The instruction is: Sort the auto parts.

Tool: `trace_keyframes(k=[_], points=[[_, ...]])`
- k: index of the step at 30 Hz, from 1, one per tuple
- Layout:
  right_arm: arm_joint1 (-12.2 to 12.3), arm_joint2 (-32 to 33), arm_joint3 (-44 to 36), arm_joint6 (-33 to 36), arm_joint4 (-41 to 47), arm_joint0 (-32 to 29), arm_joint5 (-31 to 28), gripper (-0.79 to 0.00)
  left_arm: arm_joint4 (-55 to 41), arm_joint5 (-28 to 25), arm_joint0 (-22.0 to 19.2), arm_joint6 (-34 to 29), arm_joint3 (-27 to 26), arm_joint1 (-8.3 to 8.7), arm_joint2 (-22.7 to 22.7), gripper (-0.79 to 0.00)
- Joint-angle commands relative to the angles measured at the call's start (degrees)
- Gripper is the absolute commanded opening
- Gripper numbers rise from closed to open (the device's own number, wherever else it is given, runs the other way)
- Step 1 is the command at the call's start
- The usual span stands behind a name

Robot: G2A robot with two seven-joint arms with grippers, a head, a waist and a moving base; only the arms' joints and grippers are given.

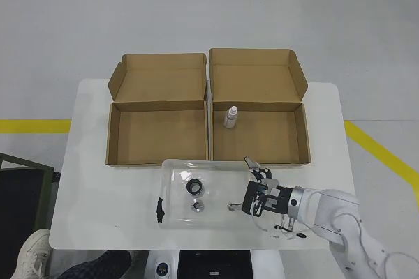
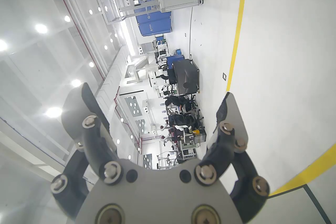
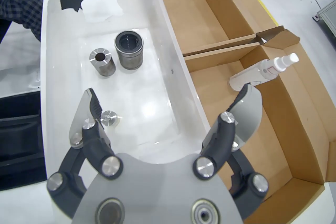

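Over to the right end effector (image 3: 169,91): spread wide, empty, hanging above the clear bin (image 3: 168,33). Inside the bin, small metal part (image 3: 109,118) well below the fingers, not touching; bearing (image 3: 129,53) and steel bushing (image 3: 102,62) farther in. Same wide spread on the left end effector (image 2: 157,90).

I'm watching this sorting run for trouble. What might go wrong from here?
1. The open right gripper has one finger over the clear bin and the other past its wall. If it lowers as it stands, a finger might catch the rim.
2. The small metal part lies low in the bin, so it might be nudged away or slip from a grasp.
3. The bearing and the smaller cylinder stand close together, so reaching for one might topple the other.
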Motion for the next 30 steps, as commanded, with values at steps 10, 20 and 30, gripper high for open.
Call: trace_keyframes(k=[10,20,30], points=[[0.63,-2.08,-1.44,1.83,-5.42,-2.27,-1.17,0.0,0.0,0.0,0.0,0.0,0.0,0.0,0.0,0.0],[0.42,-7.4,0.26,5.93,-7.65,0.63,-1.03,0.0,0.0,0.0,0.0,0.0,0.0,0.0,0.0,0.0],[0.32,-9.7,1.74,10.53,-6.26,3.3,-1.5,-0.058,0.0,0.0,0.0,0.0,0.0,0.0,0.0,0.0]])
